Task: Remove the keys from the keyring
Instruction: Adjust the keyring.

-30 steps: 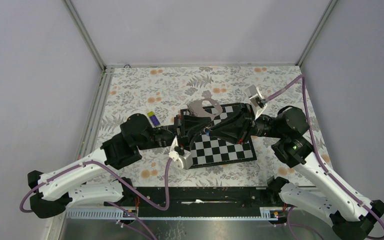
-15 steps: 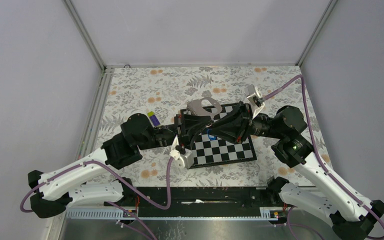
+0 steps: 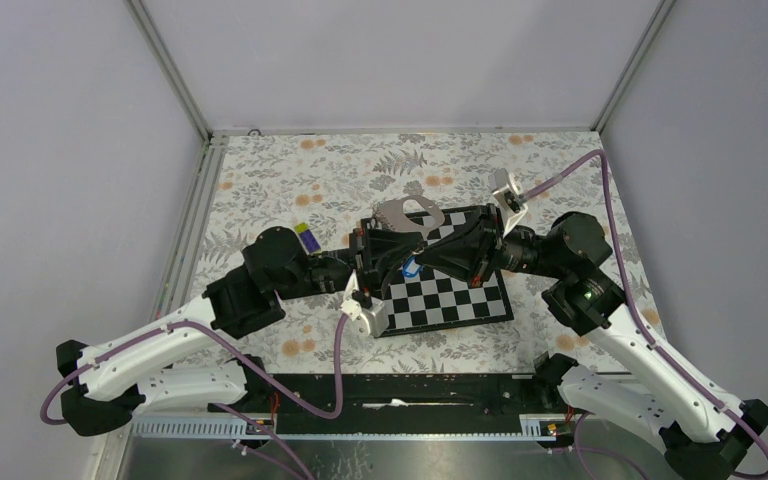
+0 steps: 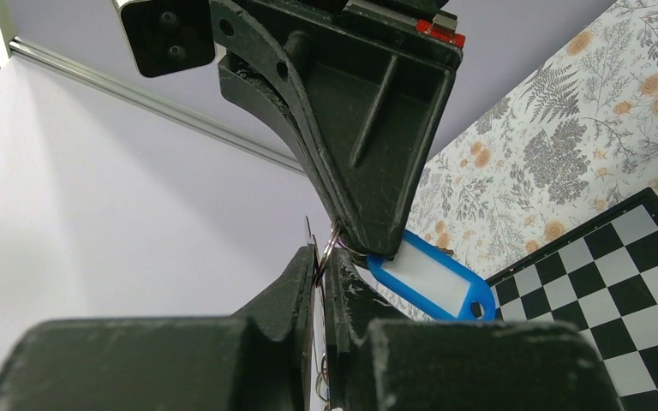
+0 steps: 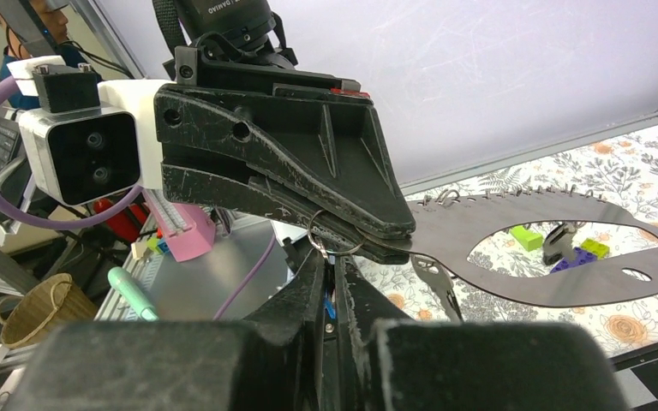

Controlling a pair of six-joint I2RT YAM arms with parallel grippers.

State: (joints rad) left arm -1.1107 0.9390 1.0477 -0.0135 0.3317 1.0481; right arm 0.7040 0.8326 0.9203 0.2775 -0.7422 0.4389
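Observation:
Both grippers meet tip to tip above the chessboard [image 3: 450,300]. The keyring is a thin metal ring [image 5: 330,238] carrying a blue plastic tag [image 4: 433,282] with a white label. My left gripper [image 4: 321,257] is shut, and the ring is pinched edge-on between its fingers. Opposite it, my right gripper [image 5: 332,261] is shut on the same ring, with the blue tag showing in the narrow slit between its fingers. A dark grey key [image 5: 437,287] hangs just below the left gripper's tip [image 5: 394,241]. In the top view only the blue tag [image 3: 410,268] shows between the two tips.
A flat grey metal plate [image 3: 405,213] with a large hole is up in the air at the left gripper's tip. A purple-and-yellow stick [image 3: 307,237] lies by the left arm. Lime-green and purple bricks [image 5: 527,237] sit on the floral cloth beyond the plate.
The right gripper's jaws have drawn together on the ring. The blue tag now shows between the two tips in the top view. The left arm has held still.

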